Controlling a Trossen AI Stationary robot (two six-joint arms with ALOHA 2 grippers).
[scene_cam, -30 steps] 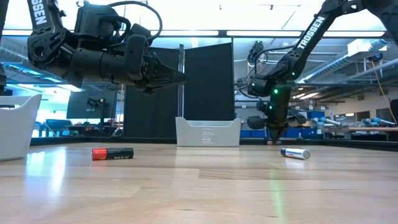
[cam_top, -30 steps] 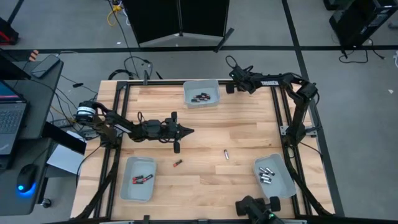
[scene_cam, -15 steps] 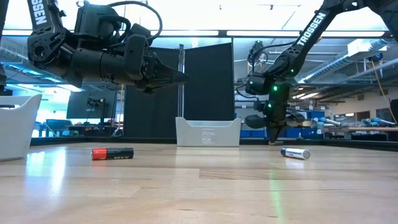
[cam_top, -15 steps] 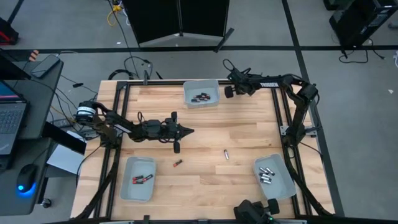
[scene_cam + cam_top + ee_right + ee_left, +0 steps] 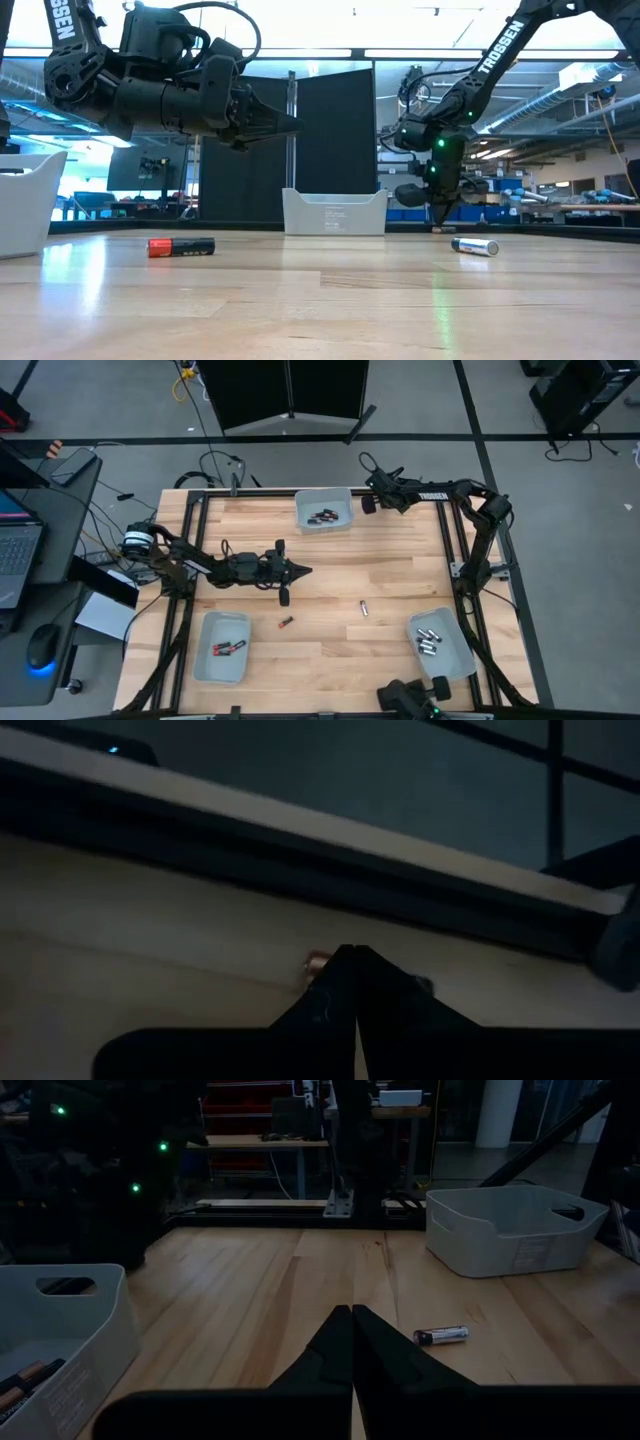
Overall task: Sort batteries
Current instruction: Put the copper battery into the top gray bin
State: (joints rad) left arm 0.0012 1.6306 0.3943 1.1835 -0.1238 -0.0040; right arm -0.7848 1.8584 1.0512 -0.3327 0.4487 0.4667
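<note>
"TROSSEN" reads in white on the right arm (image 5: 497, 52). The left gripper (image 5: 305, 571) and right gripper (image 5: 366, 505) are both closed, empty. A red battery (image 5: 181, 246) and a silver battery (image 5: 474, 246) lie loose on the table (image 5: 330, 650).

Hidden and unclear parts

The batteries (image 5: 322, 516) in the far tray (image 5: 325, 495) are too small to count from above; the left tray (image 5: 22, 200) is cut by the low view's edge.

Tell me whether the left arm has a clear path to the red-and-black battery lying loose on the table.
Probably yes. The left gripper hangs above the table with jaws shut, and the red-and-black battery lies on bare wood nearby, nothing standing between them. The jaws would need to open first.
</note>
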